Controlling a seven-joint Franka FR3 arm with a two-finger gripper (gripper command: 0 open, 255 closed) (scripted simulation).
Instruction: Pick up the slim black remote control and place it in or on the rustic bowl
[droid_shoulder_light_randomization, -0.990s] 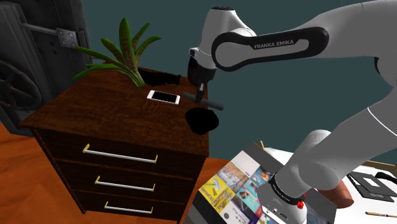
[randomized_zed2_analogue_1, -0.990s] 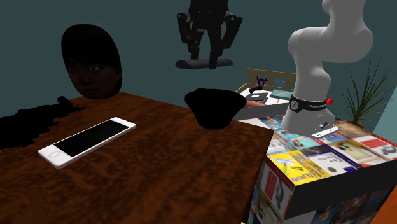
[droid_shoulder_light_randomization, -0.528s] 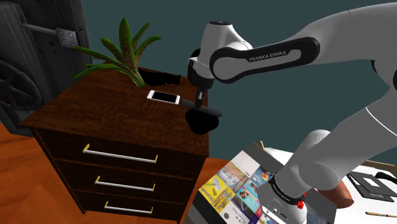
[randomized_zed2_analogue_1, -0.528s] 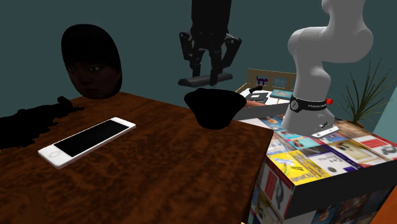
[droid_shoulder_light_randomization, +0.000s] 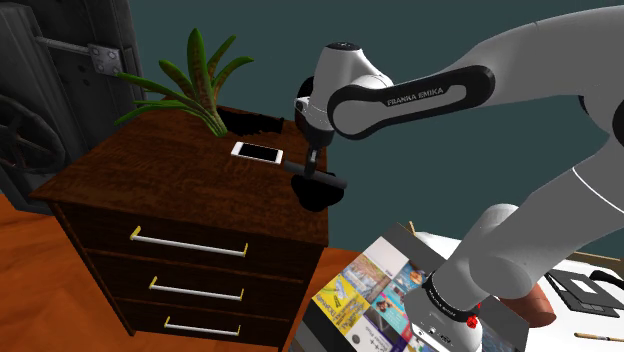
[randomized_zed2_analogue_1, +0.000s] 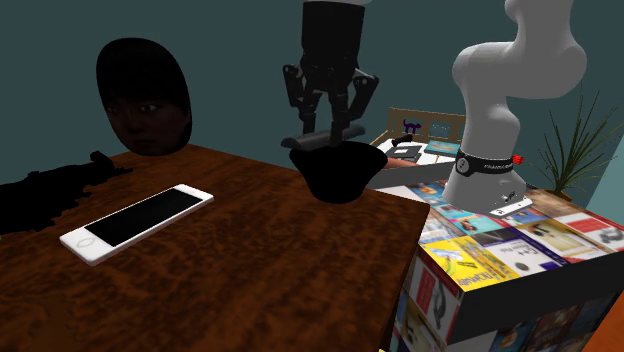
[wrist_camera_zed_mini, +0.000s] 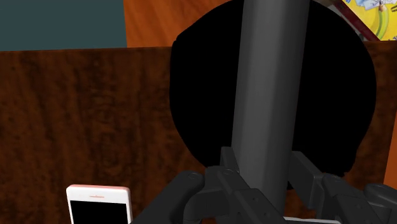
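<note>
The dark brown wooden dresser top (droid_shoulder_light_randomization: 150, 170) shows mottled grain under a soft sheen. Its thin drawer handles (droid_shoulder_light_randomization: 188, 243) look like pale polished metal. The flat white smartphone (randomized_zed2_analogue_1: 137, 222) has a glossy black screen. The slim dark grey bar-shaped remote (wrist_camera_zed_mini: 270, 95) is smooth and matt. The round black bowl (wrist_camera_zed_mini: 197, 95) has no sheen. The white arm (droid_shoulder_light_randomization: 560, 60) looks like smooth glossy plastic.

"FRANKA EMIKA" on the white arm (droid_shoulder_light_randomization: 418, 93)

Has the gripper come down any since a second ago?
Yes. The gripper, shut on the remote, has dropped toward the black bowl in the second exterior view; the remote now hangs close over its rim.
</note>
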